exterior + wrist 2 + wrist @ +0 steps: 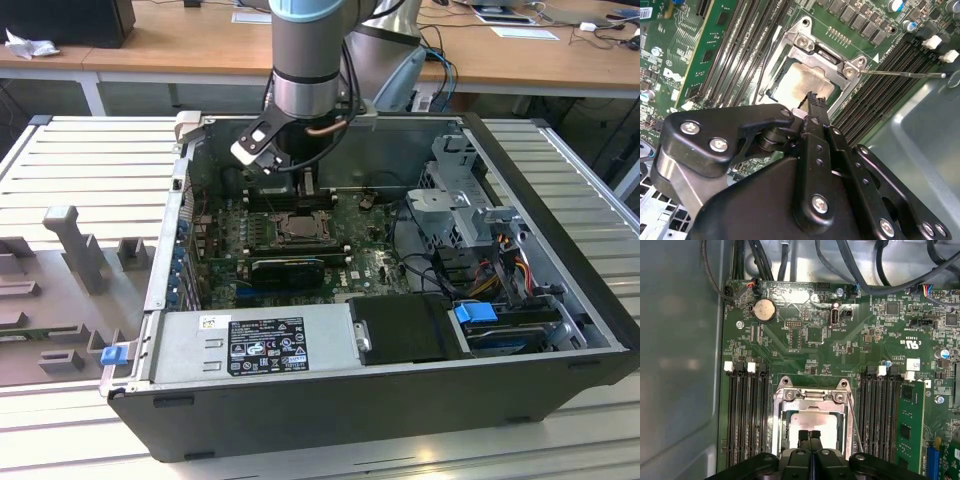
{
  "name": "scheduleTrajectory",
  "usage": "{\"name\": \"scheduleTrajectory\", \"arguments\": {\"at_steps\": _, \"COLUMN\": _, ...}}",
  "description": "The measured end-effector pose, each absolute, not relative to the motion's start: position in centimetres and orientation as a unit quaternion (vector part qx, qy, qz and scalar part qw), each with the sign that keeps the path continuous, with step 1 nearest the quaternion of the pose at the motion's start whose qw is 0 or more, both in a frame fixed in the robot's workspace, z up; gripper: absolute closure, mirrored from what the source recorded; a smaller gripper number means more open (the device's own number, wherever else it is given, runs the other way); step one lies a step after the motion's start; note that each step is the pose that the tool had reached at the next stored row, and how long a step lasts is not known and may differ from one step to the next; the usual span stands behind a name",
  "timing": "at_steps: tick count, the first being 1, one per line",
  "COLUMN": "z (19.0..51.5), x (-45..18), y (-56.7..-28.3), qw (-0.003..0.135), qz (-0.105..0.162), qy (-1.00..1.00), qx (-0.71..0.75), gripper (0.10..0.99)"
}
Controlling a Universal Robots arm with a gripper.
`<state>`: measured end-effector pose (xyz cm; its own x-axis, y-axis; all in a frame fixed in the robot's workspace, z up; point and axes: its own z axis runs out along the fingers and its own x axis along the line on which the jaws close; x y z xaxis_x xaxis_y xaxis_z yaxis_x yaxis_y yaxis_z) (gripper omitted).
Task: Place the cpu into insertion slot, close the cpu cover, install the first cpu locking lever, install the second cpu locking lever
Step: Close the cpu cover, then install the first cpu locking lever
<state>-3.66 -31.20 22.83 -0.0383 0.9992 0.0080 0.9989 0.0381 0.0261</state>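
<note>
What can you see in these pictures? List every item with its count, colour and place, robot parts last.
computer case: one, black, open on the ribbed table.
motherboard: one, green, inside the case.
cpu: one, pale silver-beige, seated mid-board.
cpu cover: one, silver-grey, framing the cpu.
memory slots: several, black, flanking the cpu.
coin cell: one, silver, on the motherboard.
arm: one, grey, above the case.
hand: one, black, fingers together over the cpu.

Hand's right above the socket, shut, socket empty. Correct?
Not empty: the cpu sits in the insertion slot, its pale face visible in the first wrist view. The hand is right above it, shut.
</note>
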Motion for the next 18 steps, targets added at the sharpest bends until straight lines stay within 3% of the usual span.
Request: {"name": "scheduleTrajectory", "arguments": {"at_steps": 18, "z": 24.4, "x": -3.7, "y": -31.2, "qw": 0.007, "qz": 0.012, "qy": 0.720, "qx": 0.693, "gripper": 0.980}}
